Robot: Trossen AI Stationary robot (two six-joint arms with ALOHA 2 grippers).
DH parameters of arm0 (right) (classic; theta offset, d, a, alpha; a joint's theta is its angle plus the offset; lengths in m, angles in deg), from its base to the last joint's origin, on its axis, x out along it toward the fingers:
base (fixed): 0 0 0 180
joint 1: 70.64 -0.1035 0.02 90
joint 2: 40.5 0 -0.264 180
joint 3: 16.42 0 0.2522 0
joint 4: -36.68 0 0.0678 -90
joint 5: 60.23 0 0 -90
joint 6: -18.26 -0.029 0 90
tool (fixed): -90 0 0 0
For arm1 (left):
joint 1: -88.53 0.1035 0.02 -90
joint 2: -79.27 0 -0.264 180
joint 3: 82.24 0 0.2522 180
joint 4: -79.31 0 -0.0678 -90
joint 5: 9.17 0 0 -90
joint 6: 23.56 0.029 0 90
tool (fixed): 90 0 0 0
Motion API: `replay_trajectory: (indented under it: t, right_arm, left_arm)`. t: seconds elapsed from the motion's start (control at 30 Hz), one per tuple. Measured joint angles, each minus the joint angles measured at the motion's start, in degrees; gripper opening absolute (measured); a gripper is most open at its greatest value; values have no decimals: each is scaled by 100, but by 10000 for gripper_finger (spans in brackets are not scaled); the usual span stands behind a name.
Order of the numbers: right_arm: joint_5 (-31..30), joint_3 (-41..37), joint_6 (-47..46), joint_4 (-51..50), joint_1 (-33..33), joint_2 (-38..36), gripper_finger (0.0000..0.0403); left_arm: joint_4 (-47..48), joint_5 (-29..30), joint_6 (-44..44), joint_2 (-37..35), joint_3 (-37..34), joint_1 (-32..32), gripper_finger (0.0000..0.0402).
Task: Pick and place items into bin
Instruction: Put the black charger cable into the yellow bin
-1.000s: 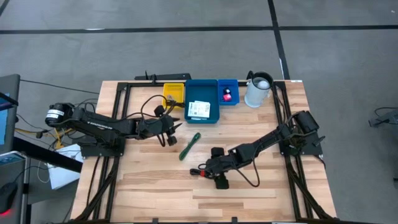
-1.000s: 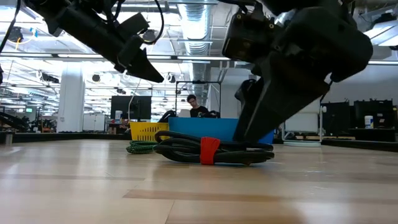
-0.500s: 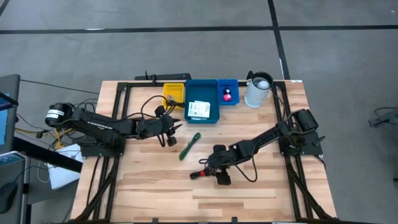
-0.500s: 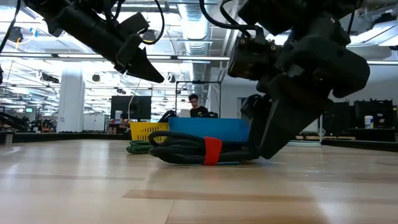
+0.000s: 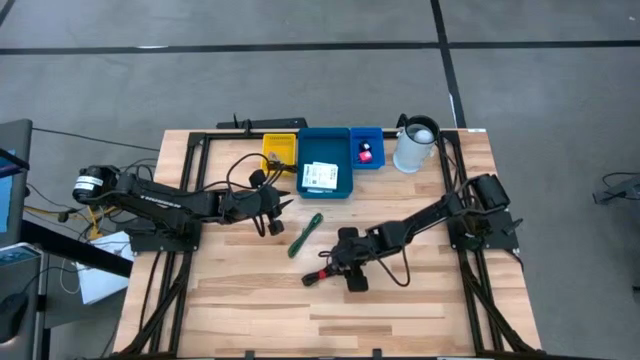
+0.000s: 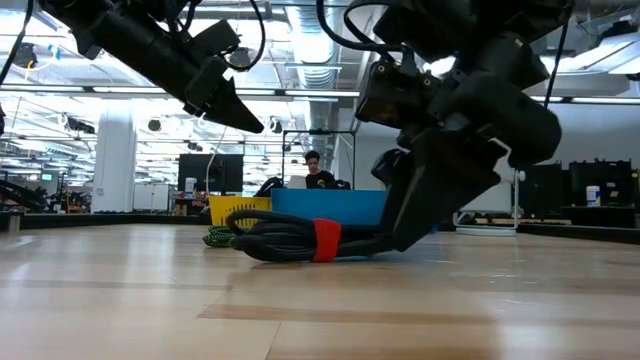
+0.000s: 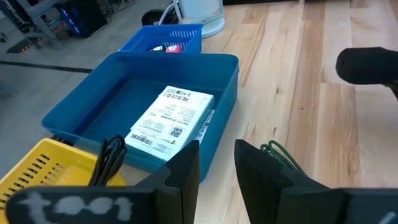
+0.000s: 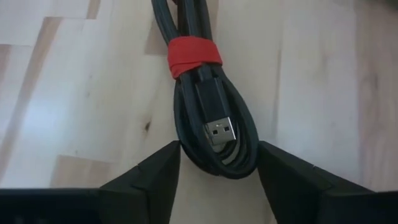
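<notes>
The black cable with a red band (image 5: 318, 275) lies coiled on the table's middle near part, and also shows in the low view (image 6: 300, 240). My right gripper (image 8: 217, 165) slants down over its right end, closing on that loop. My left gripper (image 7: 217, 163) hovers open above the table left of the blue bin (image 5: 325, 133), touching nothing. A white printed packet (image 5: 320, 177) lies flat inside that bin. The green cord (image 5: 305, 234) lies on the wood between the two grippers. A pink round piece (image 5: 365, 154) sits in the small blue basket. My right gripper has the cable's looped end (image 8: 214, 163), the end with the USB plug (image 8: 219, 132), between its two fingers (image 8: 158, 171). The fingers come slanting down from the table's right and lie along the coil. The whole cable rests on the table, red band (image 8: 193, 53) ahead of the fingers.
A yellow basket (image 5: 280, 150), the blue bin and a small blue basket (image 5: 366, 135) stand in a row at the far edge, with a white jug (image 5: 415, 145) to their right. Bare wood spreads across the near half. A person sits far behind the table (image 6: 315, 172).
My right gripper has moved a little toward the table's far edge, and the cable has slid along the table leftward, staying flat on the wood. My left arm has kept still.
</notes>
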Motion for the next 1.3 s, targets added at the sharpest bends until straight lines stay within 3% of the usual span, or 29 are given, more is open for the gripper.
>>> replay_trajectory:
  t: [0.3,0.43,0.83,1.1,1.3]
  right_arm:
    - [-57,0,377,14,78,0,84]
    - [-76,2,516,18,25,-2,52]
    - [-799,11,929,36,-213,-15,24]
    - [-1231,84,1363,-170,-189,-44,25]
    - [-1706,394,1624,-717,-195,-234,18]
  left_arm:
    - [9,2,-323,2,0,-1,91]
    - [9,2,-590,4,0,-1,91]
    - [11,-99,-1185,4,0,-2,92]
    - [86,-43,-996,4,0,0,92]
    - [76,93,-263,7,0,86,92]
